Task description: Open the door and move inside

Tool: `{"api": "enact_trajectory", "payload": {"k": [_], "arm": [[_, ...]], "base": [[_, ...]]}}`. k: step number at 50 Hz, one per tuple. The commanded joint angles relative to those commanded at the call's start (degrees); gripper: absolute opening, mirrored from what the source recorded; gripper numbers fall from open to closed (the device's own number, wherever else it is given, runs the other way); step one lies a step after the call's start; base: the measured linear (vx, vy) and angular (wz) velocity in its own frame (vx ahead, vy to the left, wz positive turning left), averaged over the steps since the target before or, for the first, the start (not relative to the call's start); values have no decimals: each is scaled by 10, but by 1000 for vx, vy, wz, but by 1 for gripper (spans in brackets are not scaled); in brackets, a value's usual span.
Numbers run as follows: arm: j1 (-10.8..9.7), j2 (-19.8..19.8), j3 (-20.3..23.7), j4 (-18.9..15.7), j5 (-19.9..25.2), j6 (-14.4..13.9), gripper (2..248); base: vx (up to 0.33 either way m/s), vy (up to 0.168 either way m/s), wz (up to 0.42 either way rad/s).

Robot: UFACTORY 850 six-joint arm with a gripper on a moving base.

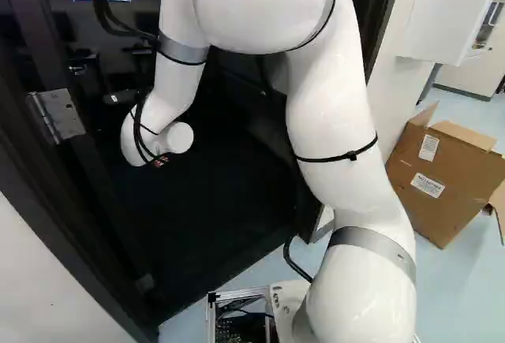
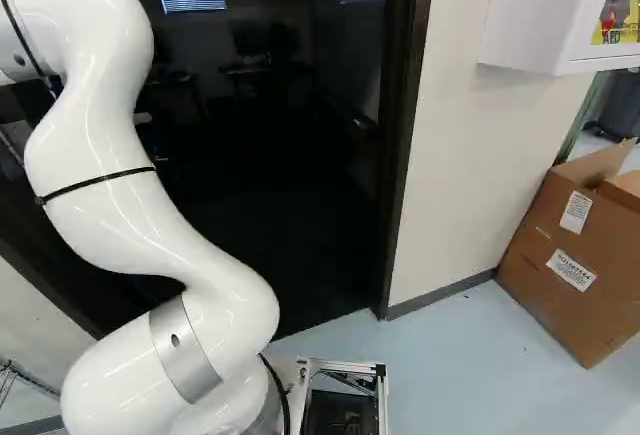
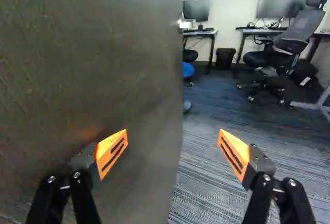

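The dark door [image 3: 93, 54] fills one side of the wrist view, its upright edge running past between the gripper's fingers. My gripper [image 3: 172, 152] stands open with nothing between its orange pads; one finger is in front of the door's face, the other over the opening beside it. Whether that finger touches the door, I cannot tell. In the left base view a metal hinge [image 1: 59, 114] shows on the dark frame, and my wrist [image 1: 154, 134] reaches into the doorway, the gripper's fingers not discernible there. The doorway's other post [image 2: 400, 145] stands upright in the right base view.
Beyond the door lie striped carpet [image 3: 206, 183], desks with monitors [image 3: 196, 10], an office chair [image 3: 296, 33] and a bin [image 3: 225, 58]. Right of the doorway are a pale wall [image 2: 460, 175], a white wall cabinet [image 2: 540, 15] and an open cardboard box [image 2: 570, 265].
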State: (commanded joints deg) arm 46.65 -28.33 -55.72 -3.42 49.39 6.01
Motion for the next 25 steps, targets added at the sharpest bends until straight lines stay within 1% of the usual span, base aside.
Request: {"api": "enact_trajectory", "payload": {"k": [15,25], "arm": [[0,1,1,0,0,0,247],[-8,15,19,0,0,0,247]], "base": [[0,0,0],[0,0,0]]}}
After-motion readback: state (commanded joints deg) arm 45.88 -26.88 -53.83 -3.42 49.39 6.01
